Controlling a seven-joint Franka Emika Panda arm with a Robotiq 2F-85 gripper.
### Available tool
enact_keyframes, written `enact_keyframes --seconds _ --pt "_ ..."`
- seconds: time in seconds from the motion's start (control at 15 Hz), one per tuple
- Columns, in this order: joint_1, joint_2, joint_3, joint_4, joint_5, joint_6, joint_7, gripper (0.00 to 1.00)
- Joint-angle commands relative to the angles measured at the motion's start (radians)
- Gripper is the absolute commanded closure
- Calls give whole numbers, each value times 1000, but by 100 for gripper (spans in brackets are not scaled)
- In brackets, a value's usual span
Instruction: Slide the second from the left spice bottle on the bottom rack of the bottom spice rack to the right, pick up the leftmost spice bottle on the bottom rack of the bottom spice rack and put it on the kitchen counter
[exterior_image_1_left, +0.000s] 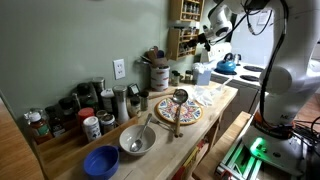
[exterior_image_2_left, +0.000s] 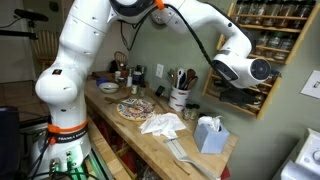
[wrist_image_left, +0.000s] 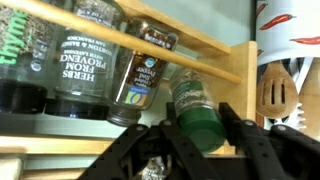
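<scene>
While my gripper (wrist_image_left: 200, 135) hugs the green-lid bottle (wrist_image_left: 198, 112), half closed on its cap, the bottle leans in the bottom spice rack (exterior_image_1_left: 184, 35), just left of another jar (wrist_image_left: 140, 80). If I pull crooked, it could slip, bump that jar and drop onto the surface (exterior_image_1_left: 185, 135).
</scene>
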Motion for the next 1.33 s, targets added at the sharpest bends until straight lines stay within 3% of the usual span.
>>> enact_keyframes --seconds 0.0,0.27,0.67,0.93,1.27 --pt "-11 -65 -5 -61 -6 -15 20 79" --pt "-10 -125 -16 -110 -13 -23 82 79" --pt "8 -241 -44 -213 -112 15 242 79" --pt "11 -328 -51 -281 -256 10 405 79" --pt "38 -429 -27 -359 -529 70 628 79"
